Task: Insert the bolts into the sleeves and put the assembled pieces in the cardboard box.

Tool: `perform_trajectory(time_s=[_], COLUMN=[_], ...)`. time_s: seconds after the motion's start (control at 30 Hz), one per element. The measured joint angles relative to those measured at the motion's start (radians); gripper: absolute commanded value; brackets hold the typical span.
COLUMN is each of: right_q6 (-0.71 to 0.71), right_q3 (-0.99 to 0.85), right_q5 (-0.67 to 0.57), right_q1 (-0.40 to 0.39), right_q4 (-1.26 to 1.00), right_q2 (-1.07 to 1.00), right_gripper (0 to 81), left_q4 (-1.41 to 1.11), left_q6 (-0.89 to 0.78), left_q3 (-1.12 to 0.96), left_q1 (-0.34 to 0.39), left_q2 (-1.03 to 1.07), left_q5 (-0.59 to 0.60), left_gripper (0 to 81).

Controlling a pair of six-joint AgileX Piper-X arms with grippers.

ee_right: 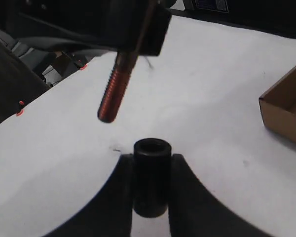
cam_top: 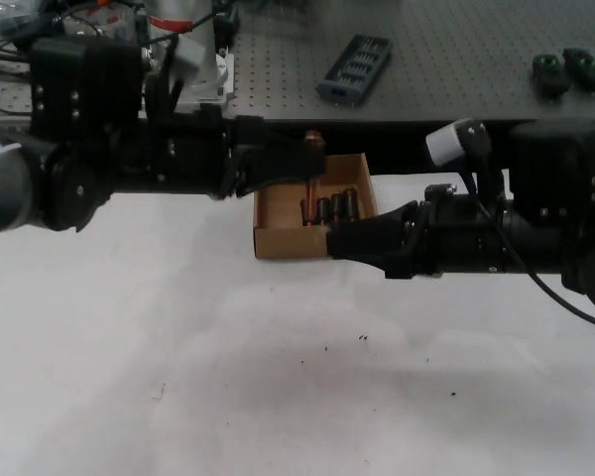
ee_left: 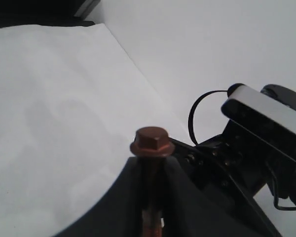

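Left tool (ee_left: 150, 174) clamps a bolt (ee_left: 149, 143), tip near the sleeve (ee_right: 151, 183) clamped by right tool (ee_right: 151, 165).

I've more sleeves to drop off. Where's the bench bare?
The white cloth this side of both arms is bare. It is crowded at the cardboard box, where the left gripper with its bolt hangs by the right gripper with its sleeve.

2 wrist views, probably sharing bolt (ee_left: 149, 142)

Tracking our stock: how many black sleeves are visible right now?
5: one sleeve clamped in the right gripper, and what look like four more lying in the cardboard box. The arms may hide others.
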State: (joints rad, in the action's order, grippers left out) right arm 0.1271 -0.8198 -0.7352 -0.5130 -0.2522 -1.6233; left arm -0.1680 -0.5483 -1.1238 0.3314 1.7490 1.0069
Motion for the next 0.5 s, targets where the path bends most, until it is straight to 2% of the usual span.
perform_trajectory(time_s=[0.23,0.5], right_q6=[0.000,0.000], right_q3=[0.000,0.000], right_q5=[-0.044,-0.047], right_q1=[-0.006,-0.015], right_q4=[0.000,0.000], right_q2=[0.000,0.000], right_gripper=[4.4,4.4], left_q4=[0.006,0.006], left_q6=[0.050,0.063], left_q3=[0.000,0.000], left_q1=[0.039,0.044], left_q2=[0.000,0.000], left_q5=[-0.009,-0.005], left_gripper=[0.6,0.6])
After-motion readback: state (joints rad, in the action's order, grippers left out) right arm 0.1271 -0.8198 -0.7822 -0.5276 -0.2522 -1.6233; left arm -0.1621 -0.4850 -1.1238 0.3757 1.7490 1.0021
